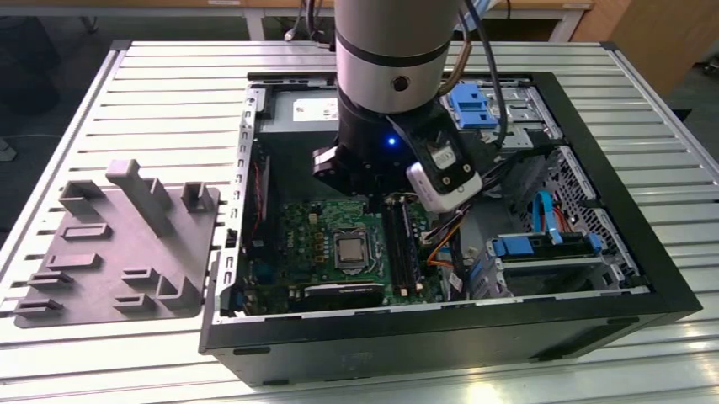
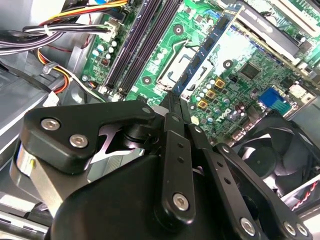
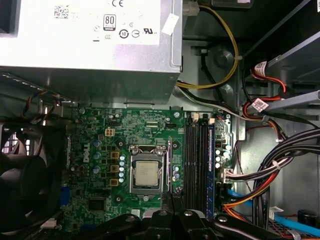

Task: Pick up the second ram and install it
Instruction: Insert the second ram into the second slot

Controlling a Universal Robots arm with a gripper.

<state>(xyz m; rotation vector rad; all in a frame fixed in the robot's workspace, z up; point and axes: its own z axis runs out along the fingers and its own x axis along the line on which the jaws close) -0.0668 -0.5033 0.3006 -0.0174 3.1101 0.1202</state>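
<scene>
Closest to the lens in the second wrist view, the black linkage of my claw (image 2: 174,100) is showing its fingers drawn together. As far as I can judge, they are clenching the second ram (image 2: 207,44), a thin blue stick that is projecting from the fingertips toward the board.

The ribbed metal worktop (image 1: 168,84) is carrying the open computer case (image 1: 450,332). The case is lying on its side, so I am reaching straight down into it.

The green motherboard (image 3: 90,190) is facing upward on the case floor, directly beneath my wrist.

The black memory slots (image 3: 196,170) are running just beside the processor (image 3: 147,172).

The second ram is hanging above the board and is not yet seated in a slot. I am probably gripping it by its faces so that its contact edge is pointing down at the slots.
</scene>
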